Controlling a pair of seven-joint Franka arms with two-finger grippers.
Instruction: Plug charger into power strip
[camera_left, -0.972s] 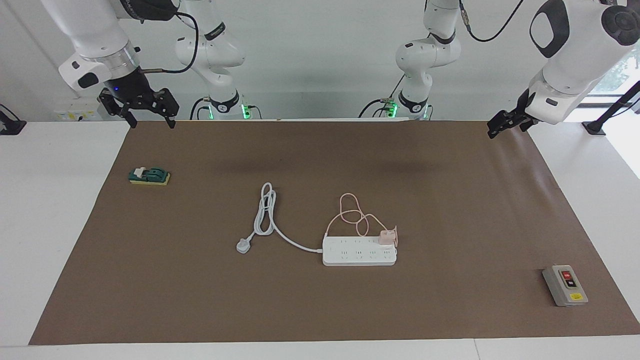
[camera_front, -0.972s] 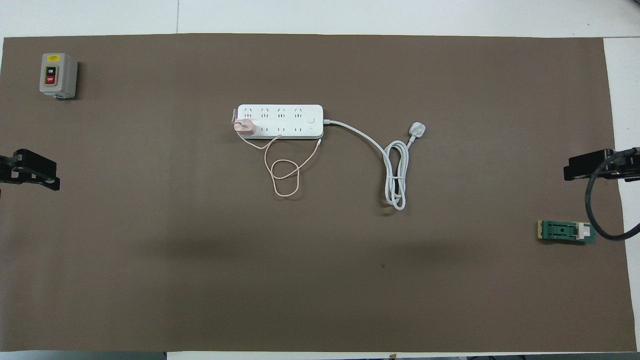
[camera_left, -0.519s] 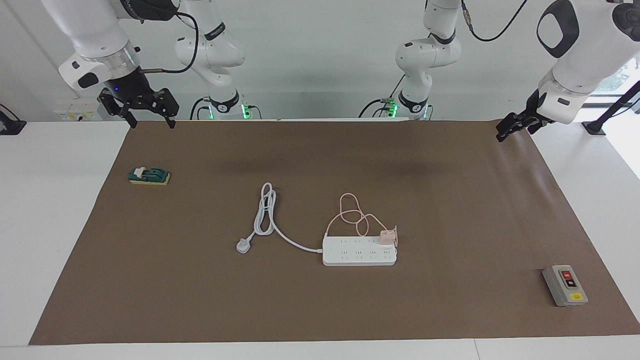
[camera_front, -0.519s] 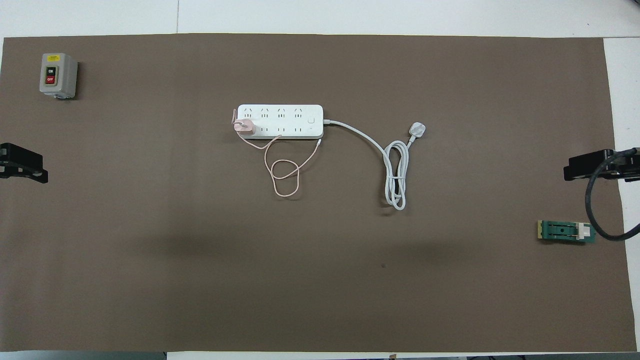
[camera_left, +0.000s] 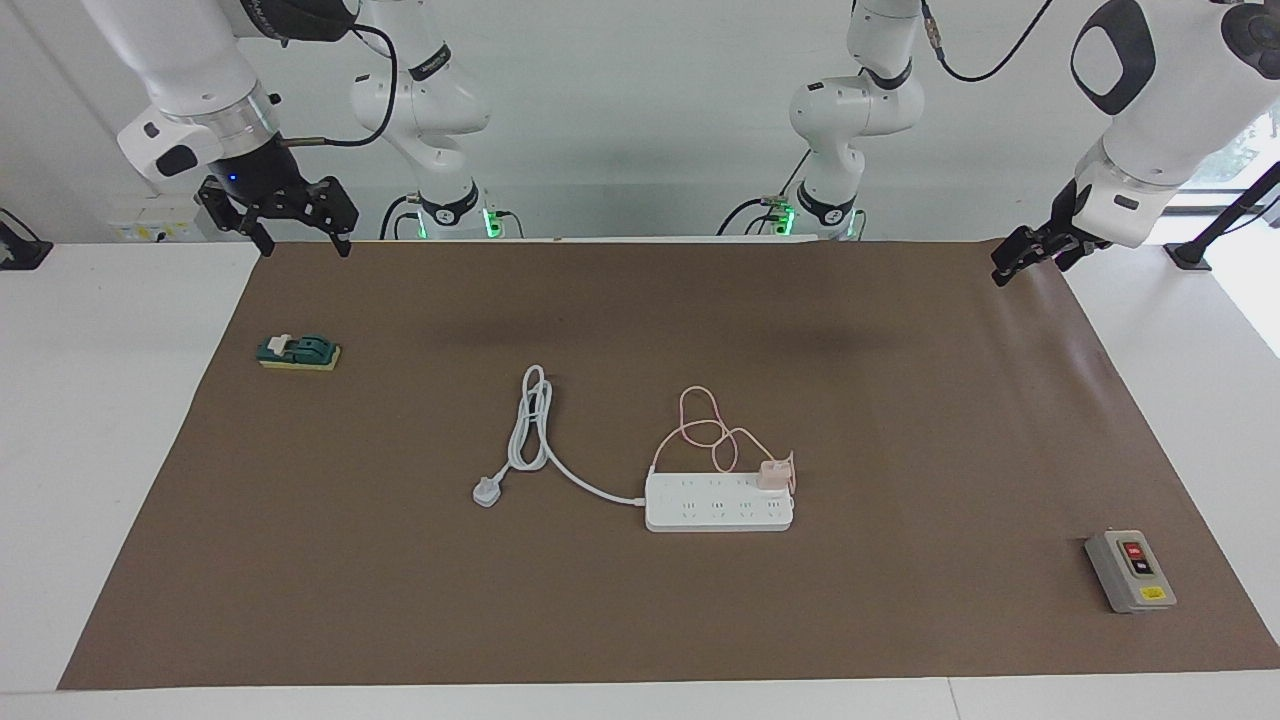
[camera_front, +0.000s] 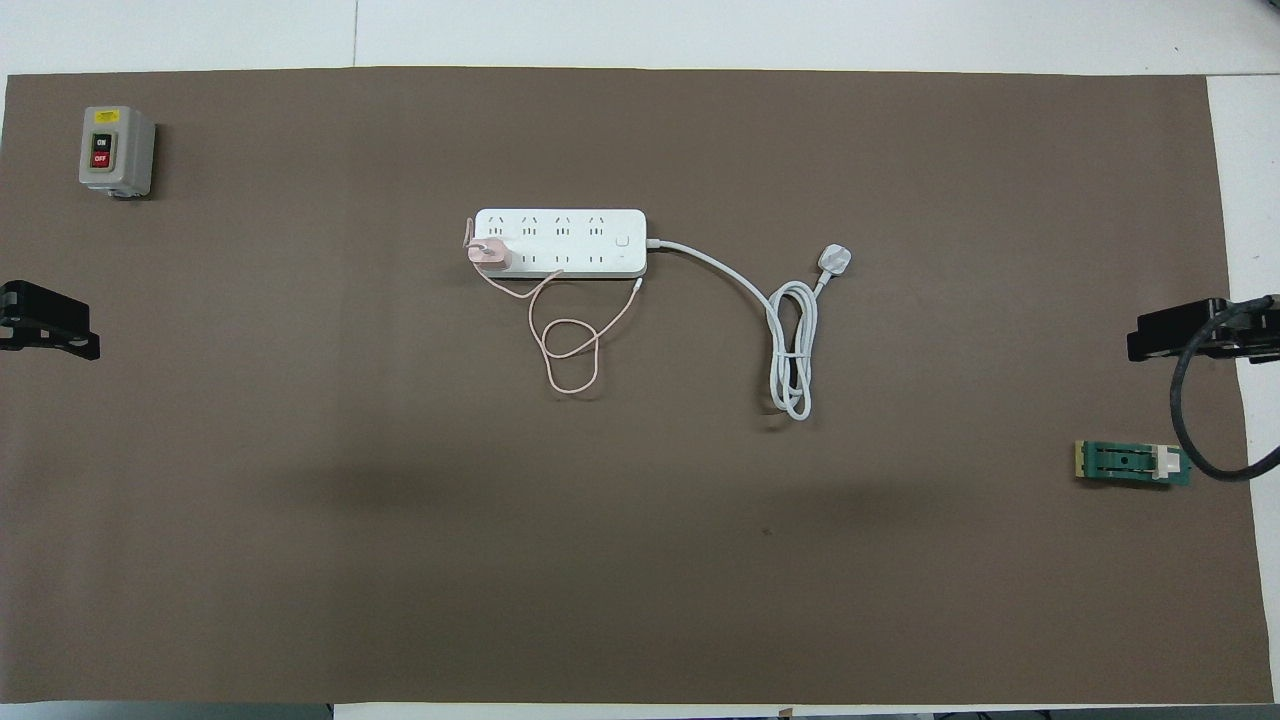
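Flanking mat (camera_left: 900, 620) edges, both claws

1. I see the power strip (camera_left: 718, 502) lying flat near the middle of the brown mat (camera_left: 900, 400), well away from all four edges, its long side running along the mat's length. It is a white bar with rounded corners and two rows of outlets.
2. Its thick white cord (camera_left: 560, 465) leaves the end toward the right arm's side, bundles into a long loop, and ends in a grey-white plug (camera_left: 487, 491) lying on the mat.
3. I see the charger (camera_left: 772, 475), a small pale pink cube, seated upright on the strip at its end toward the left arm's side, in the row nearer the robots.
4. Its thin pink cable (camera_left: 705, 425) curls in loose loops on the mat just beside the strip, nearer the robots.
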